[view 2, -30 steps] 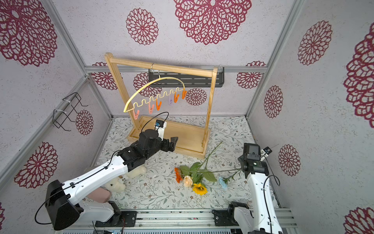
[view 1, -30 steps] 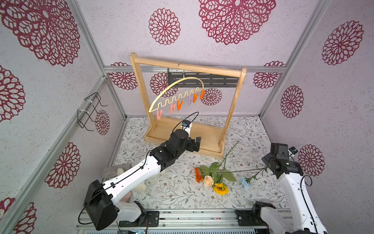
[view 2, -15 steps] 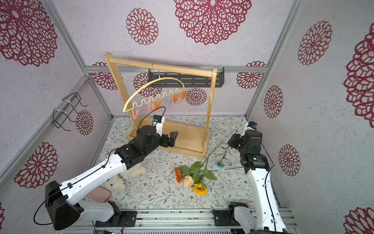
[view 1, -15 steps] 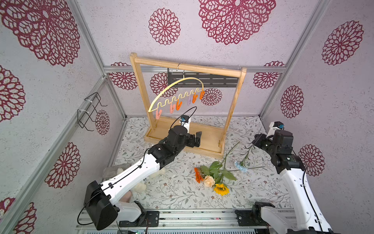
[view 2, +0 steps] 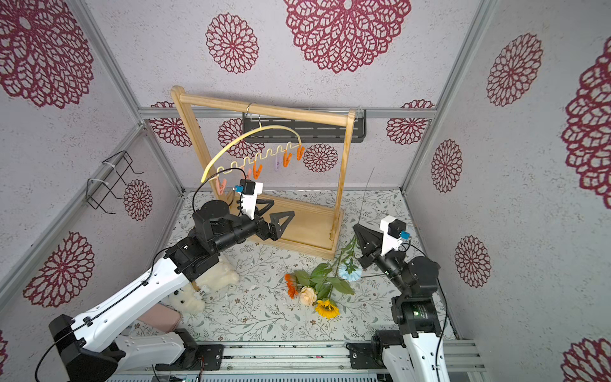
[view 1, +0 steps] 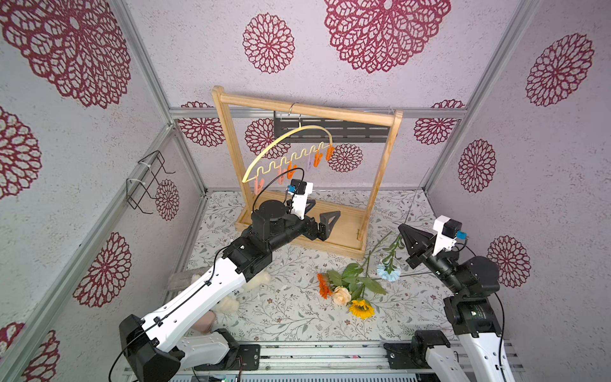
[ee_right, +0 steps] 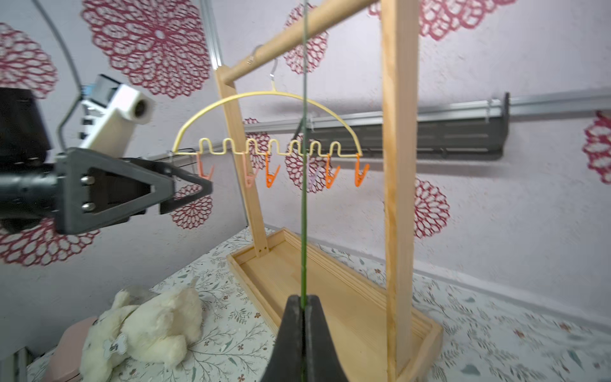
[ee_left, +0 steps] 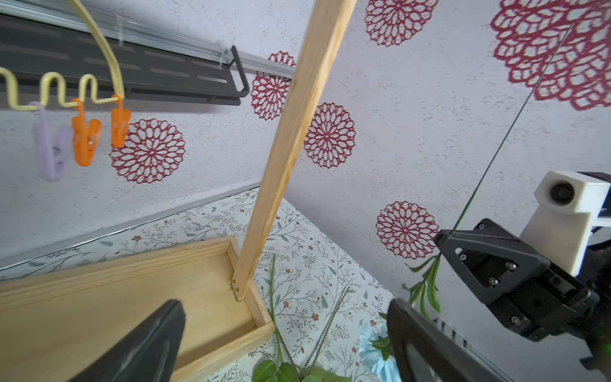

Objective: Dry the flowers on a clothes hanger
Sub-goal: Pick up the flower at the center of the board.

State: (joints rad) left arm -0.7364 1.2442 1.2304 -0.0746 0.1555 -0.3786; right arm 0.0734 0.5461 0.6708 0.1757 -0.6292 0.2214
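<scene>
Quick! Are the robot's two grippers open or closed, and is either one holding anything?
Left gripper: open, holding nothing.
Right gripper: closed on the stem of the blue carnation.

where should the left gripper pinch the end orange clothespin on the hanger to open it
Pinch the two splayed upper arms of the end orange clothespin, just below the clothes hanger. It hangs tip down like a V, so the open left gripper should probably come in level, straddling the V.

Wooden rack [view 1: 307, 107], plush toy [view 2: 220, 274] (white), black shelf [view 1: 357, 132]
</scene>
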